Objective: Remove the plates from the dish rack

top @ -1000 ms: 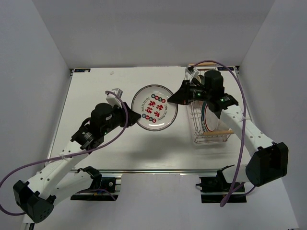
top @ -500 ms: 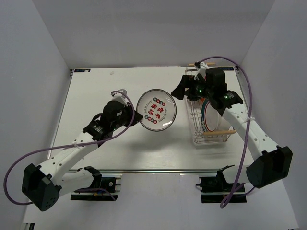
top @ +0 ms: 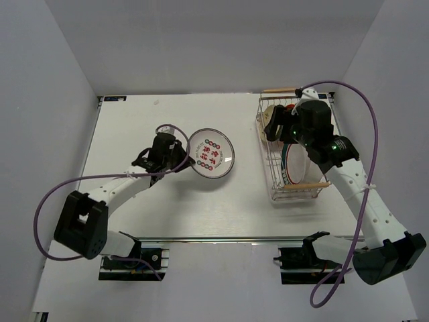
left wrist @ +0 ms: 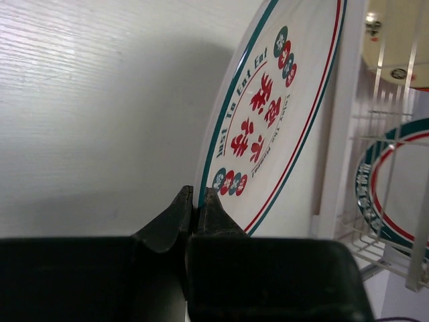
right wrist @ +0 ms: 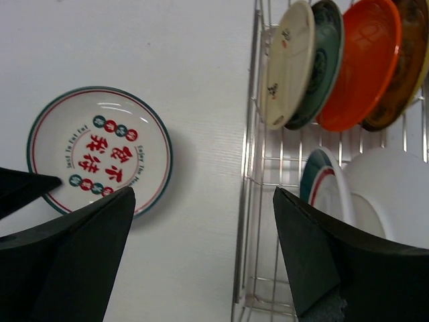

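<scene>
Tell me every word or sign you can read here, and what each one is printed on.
"Just To Eat Eat": curved along one side of the white plate lying outside the rack.
"Enjoy The Moment": curved along that plate's other side, as best I can read it.
Red Chinese characters in the middle of that plate: too blurred to read.
Small dark marks on the cream plate in the rack: too small to read.

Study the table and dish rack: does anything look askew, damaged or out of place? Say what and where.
Nothing is damaged or spilled. Only the printed plate left of the dish rack is askew: tilted, pinched at its rim by the left gripper, not lying flat.
</scene>
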`<act>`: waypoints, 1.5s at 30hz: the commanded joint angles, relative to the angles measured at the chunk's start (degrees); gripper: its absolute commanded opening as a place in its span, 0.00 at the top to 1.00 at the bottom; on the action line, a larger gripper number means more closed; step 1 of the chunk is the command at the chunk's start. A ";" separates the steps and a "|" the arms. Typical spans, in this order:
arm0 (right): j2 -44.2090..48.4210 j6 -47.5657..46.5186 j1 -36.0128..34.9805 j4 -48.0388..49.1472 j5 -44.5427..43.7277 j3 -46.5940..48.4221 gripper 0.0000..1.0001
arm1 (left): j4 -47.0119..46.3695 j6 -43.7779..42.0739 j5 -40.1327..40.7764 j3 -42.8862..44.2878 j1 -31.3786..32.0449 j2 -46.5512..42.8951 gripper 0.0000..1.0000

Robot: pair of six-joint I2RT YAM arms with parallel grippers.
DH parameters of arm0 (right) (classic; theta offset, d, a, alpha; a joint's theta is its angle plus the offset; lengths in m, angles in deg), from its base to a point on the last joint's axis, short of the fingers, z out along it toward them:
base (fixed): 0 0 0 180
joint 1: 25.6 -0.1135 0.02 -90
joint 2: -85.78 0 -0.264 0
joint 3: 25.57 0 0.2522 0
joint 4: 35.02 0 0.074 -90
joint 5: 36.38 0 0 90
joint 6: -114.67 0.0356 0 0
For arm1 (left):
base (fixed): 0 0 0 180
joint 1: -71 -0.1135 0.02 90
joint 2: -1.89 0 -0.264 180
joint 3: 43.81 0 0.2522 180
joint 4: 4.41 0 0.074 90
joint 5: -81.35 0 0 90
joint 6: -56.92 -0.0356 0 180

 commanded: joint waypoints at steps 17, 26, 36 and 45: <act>5.99 -4.29 -0.02 -10.69 -12.15 -1.32 0.11 | -4.41 -1.87 -11.13 4.63 -8.96 15.36 0.98; 4.58 -5.43 0.15 -14.12 -13.65 -1.49 0.11 | 1.13 -3.11 -8.58 6.82 -8.96 18.26 0.70; 1.68 -5.44 0.24 -16.05 -14.08 -2.54 0.11 | 7.98 -3.37 -4.10 8.76 -8.96 17.12 0.40; 0.71 -3.76 0.07 -17.63 -17.60 -4.92 0.20 | 13.17 -4.78 0.03 10.43 -8.96 11.15 0.02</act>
